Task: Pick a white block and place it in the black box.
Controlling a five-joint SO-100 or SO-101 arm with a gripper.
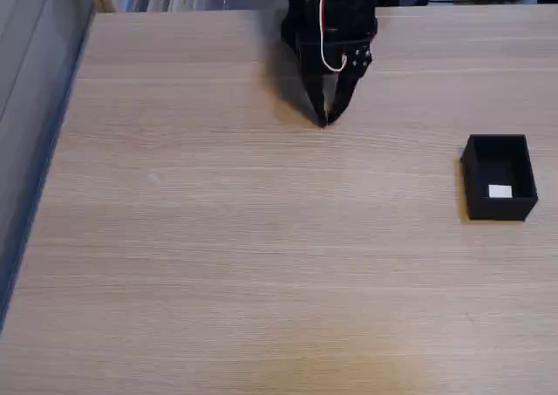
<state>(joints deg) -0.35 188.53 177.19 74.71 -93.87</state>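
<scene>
The black box point(476, 179) stands on the wooden table at the right side of the fixed view. A white block point(500, 191) lies inside it, on its floor. My black gripper point(325, 120) hangs at the top centre, far to the left of the box, pointing down with its tips near the table surface. Its two fingers meet at the tips and nothing is between them.
The wooden table point(218, 238) spreads across the view. A grey wall or panel with a blue edge point(26, 107) runs along the left side. Clutter and shelves sit beyond the table's far edge.
</scene>
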